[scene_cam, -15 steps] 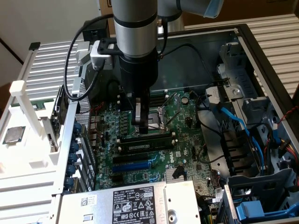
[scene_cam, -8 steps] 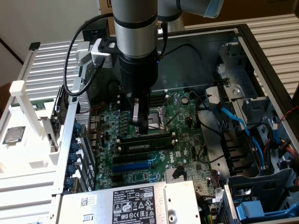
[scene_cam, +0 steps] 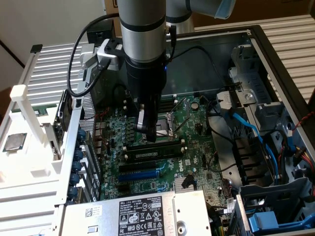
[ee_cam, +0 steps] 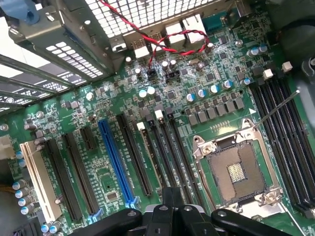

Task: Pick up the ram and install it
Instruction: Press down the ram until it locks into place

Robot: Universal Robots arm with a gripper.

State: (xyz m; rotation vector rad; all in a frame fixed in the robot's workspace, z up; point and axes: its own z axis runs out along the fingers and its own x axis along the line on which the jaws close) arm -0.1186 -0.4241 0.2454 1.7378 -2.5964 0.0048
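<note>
The ram [scene_cam: 153, 153], a dark stick with a pale label strip, stands on edge along a black memory slot on the green motherboard [scene_cam: 197, 147]. That slot lies between the CPU socket [scene_cam: 160, 129] and the blue expansion slot [scene_cam: 140, 175]. My gripper [scene_cam: 148, 133] hangs just above and behind the stick, near the socket. Whether it touches the stick I cannot tell. In the wrist view my gripper [ee_cam: 172, 206] has its fingers drawn together over the memory slots [ee_cam: 167, 147]. I see nothing held between them. I cannot pick the ram out in that view.
The open case walls [scene_cam: 275, 59] enclose the board. Blue cables [scene_cam: 253, 132] and a drive cage [scene_cam: 275, 196] fill the exterior view's right. A labelled power supply [scene_cam: 142, 214] lies in front. A white fixture [scene_cam: 29, 137] stands at the left. A red wire [ee_cam: 162, 46] loops near the rear ports.
</note>
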